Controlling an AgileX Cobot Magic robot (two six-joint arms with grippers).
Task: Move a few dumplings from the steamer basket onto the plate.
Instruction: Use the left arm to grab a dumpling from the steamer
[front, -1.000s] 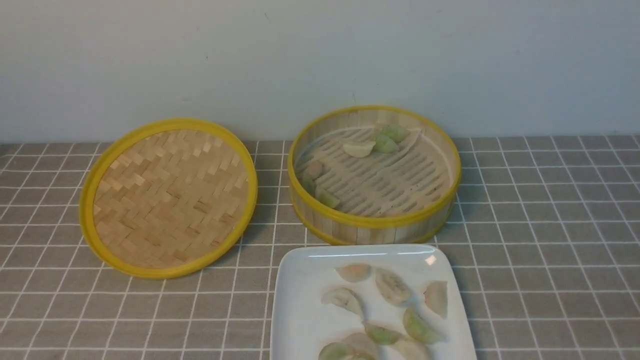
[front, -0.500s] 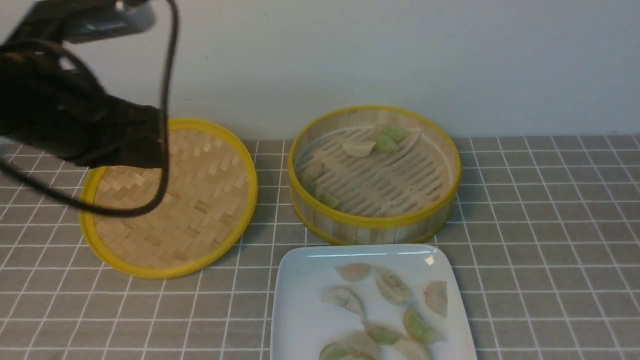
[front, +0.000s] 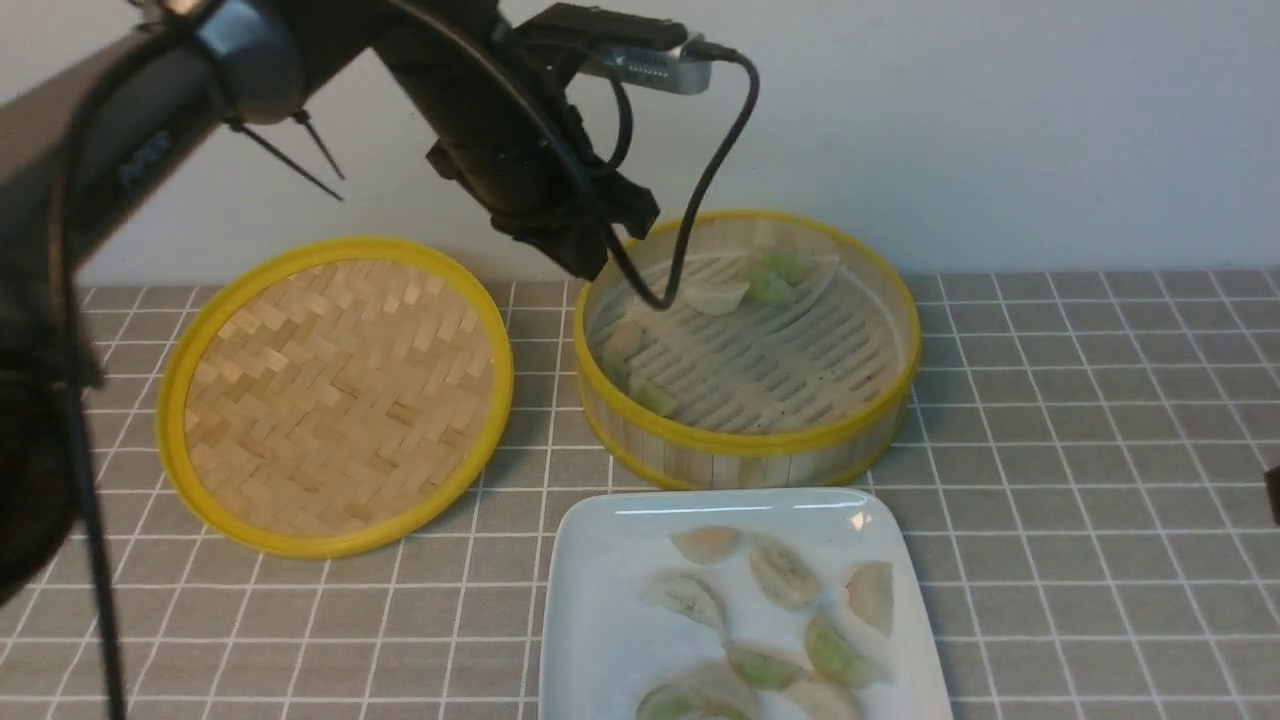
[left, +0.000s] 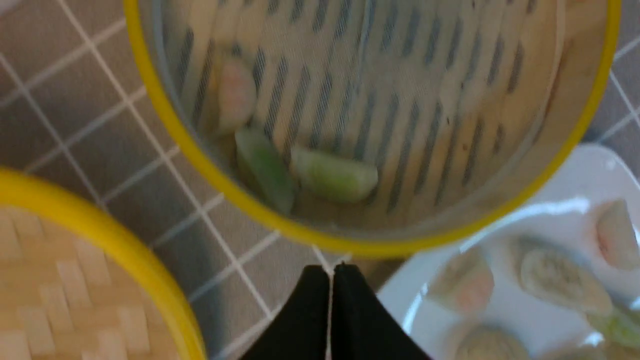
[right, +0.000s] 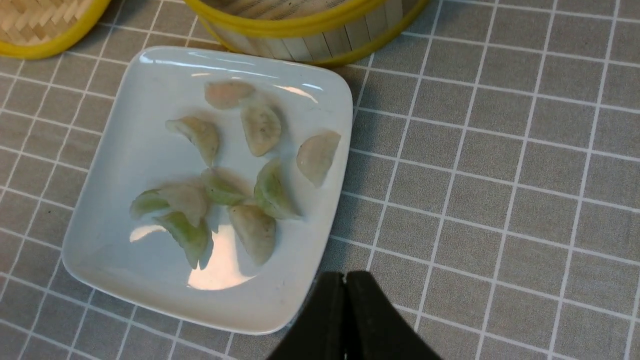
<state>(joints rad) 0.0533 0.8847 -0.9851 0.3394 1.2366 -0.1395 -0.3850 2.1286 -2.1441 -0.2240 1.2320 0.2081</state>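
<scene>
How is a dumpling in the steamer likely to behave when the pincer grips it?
The green dumpling has translucent skin, so it is probably soft and may tear under a hard squeeze. It seems to touch its neighbour, so both might stick and lift together. It is small, so likely light.

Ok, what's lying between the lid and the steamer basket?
Nothing: the front view shows just bare checked tablecloth between the lid and the steamer basket, which sit apart.

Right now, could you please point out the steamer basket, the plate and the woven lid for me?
steamer basket (front: 745, 443): front view, near yellow rim.
plate (right: 127, 150): right wrist view, bare white floor.
woven lid (front: 335, 395): front view, woven centre.
</scene>
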